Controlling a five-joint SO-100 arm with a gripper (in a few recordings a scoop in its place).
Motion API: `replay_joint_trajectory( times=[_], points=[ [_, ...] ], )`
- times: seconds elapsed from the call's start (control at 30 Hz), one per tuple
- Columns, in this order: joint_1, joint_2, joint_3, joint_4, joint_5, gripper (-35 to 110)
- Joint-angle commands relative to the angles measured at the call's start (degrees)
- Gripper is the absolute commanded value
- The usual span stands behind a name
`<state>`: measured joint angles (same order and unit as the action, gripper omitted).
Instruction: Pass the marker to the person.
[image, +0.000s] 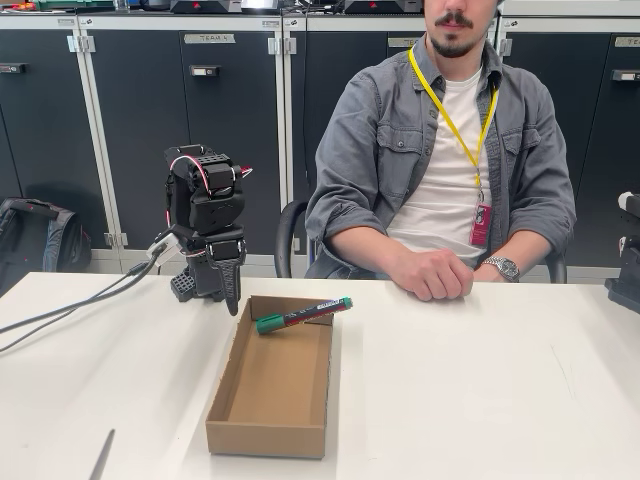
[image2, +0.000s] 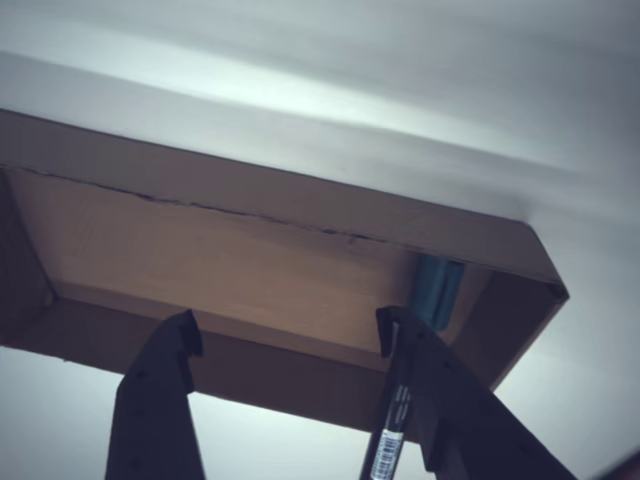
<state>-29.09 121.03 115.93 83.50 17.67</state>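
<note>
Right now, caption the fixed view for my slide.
Marker rests across cardboard box rim; gripper beside it, person waiting.

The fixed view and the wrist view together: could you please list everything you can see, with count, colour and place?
Green-capped marker with dark barrel: one, lying across the far right corner of the box, resting on its rim.
Shallow brown cardboard box: one, open-topped, table centre.
White table: one, foreground.
Dark cabinets: several, back wall.
Black bag: one, floor at left.
Grey cables: a few, from arm to left edge.
Person in grey overshirt: one, seated behind table, hands clasped on it.
Black pincer: one, open, behind the box's far left corner.
</note>
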Motion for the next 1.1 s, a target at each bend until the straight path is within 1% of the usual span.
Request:
replay_joint_trajectory(
  times=[0.0, 0.17, 0.37, 0.73, 0.87, 0.93, 1.07],
  points=[
    [-1.8, 3.3, 1.8, 0.1, 0.8, 40],
    [-3.3, 6.3, 10.2, -4.5, 0.3, 41],
    [-8.5, 8.6, 16.9, -10.5, 1.0, 42],
    [-12.5, 7.9, 21.8, -19.2, 1.3, 42],
    [-13.4, 10.5, 25.3, -24.8, 1.6, 42],
    [-13.4, 12.1, 26.7, -27.9, 2.3, 42],
    [-12.8, 12.0, 26.7, -32.4, 7.8, 42]
  ],
)
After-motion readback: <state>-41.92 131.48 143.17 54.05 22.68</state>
